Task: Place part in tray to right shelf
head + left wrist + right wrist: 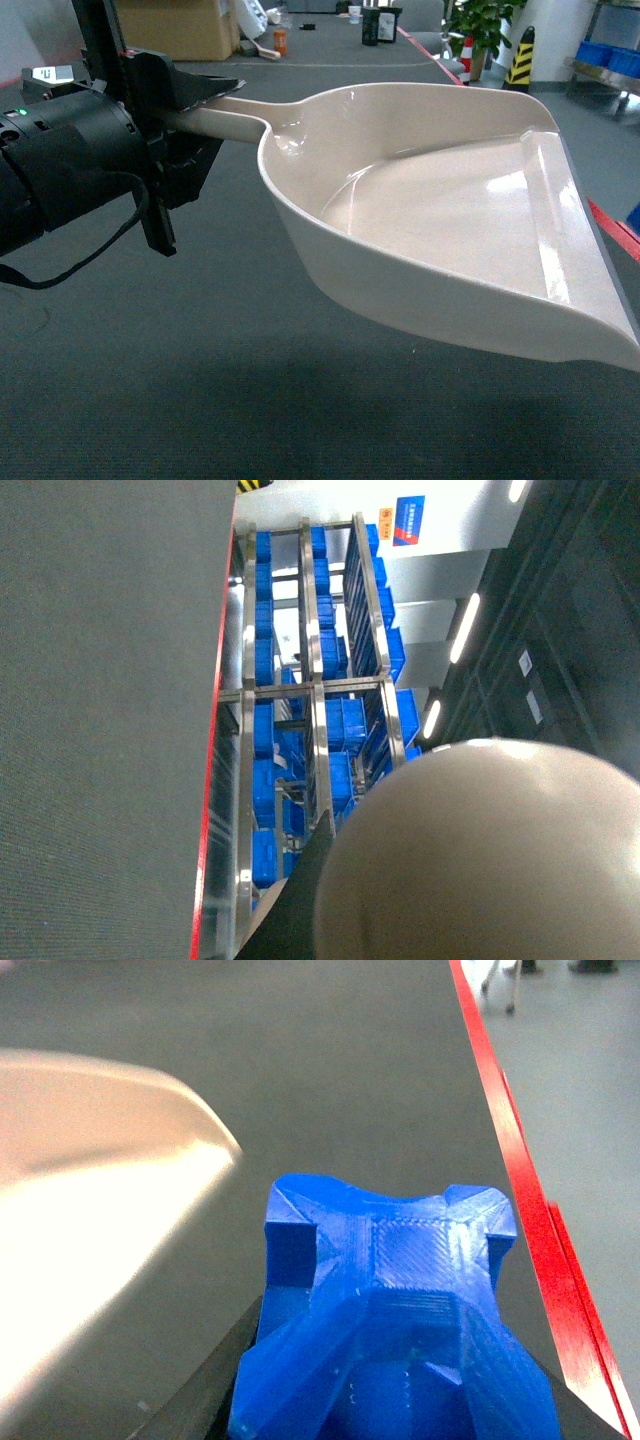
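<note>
The table top is dark grey, and a red line [520,1160] runs along its right edge, with paler floor beyond it. At the far end of the room in the head view stand a cardboard box [175,28], a potted plant [485,22] and a black-and-yellow striped post [520,58]. In the left wrist view a steel rack [310,690] loaded with blue crates [345,725] stands past the same red line, with ceiling lights [465,628] over it.

On the left of the head view, the left gripper [185,118] is clamped around the handle [225,120] of the beige scoop [450,220], its black jaws above and below the handle. The scoop hangs over the table, touching nothing else, with its flat front lip toward the right edge of the view. Its bowl holds nothing. The left wrist view shows the scoop's rounded back, blurred and close.

In the right wrist view the blue part [385,1320] fills the lower middle, seated between the dark jaws of the right gripper [385,1410], which grips it. It sits just right of the scoop's pale rim, above the table. The right gripper does not show in the head view.
</note>
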You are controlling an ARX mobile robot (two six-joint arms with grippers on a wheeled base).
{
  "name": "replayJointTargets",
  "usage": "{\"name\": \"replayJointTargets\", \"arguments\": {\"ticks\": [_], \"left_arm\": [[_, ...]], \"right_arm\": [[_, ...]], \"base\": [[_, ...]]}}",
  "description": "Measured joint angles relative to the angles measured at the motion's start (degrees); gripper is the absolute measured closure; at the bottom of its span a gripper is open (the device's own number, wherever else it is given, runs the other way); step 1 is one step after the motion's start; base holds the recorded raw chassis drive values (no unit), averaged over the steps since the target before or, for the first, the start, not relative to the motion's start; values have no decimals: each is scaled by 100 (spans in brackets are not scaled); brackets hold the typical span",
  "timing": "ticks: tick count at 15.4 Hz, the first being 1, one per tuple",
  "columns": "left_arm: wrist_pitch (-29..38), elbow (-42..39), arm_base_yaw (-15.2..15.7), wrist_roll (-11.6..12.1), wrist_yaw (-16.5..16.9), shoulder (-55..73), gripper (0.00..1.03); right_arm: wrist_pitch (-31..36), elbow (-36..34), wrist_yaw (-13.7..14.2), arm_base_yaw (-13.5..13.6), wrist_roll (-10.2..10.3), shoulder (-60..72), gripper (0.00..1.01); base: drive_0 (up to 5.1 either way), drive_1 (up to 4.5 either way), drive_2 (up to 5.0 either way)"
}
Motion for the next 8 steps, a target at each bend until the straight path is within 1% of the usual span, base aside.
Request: {"name": "replayJointTargets", "arguments": {"ticks": [1, 2, 3, 4, 5, 6, 7, 8], "left_arm": [[-2, 0, 0, 0, 0, 0, 88], [0, 0, 0, 0, -2, 0, 88], [0, 0, 0, 0, 0, 0, 88], [0, 0, 0, 0, 0, 0, 88], [0, 0, 0, 0, 0, 0, 88], [0, 0, 0, 0, 0, 0, 89], [0, 0, 0, 0, 0, 0, 89], [2, 0, 0, -2, 0, 0, 89]], "right_arm": [[-205, 160, -94, 105, 168, -619, 55], [-173, 678, -63, 625, 455, -1169, 55], [-61, 975, 37, 1106, 555, -1080, 55], [15, 1174, 256, 1674, 592, -686, 55], [-2, 1272, 420, 2098, 643, -229, 55], [-33, 1366, 575, 2420, 660, 208, 55], [-116, 1460, 595, 2608, 776, 516, 55], [-63, 1462, 584, 2673, 828, 586, 45]], "base": [[0, 0, 0], [0, 0, 0], [0, 0, 0], [0, 0, 0], [0, 0, 0], [0, 0, 0], [0, 0, 0], [0, 0, 0]]}}
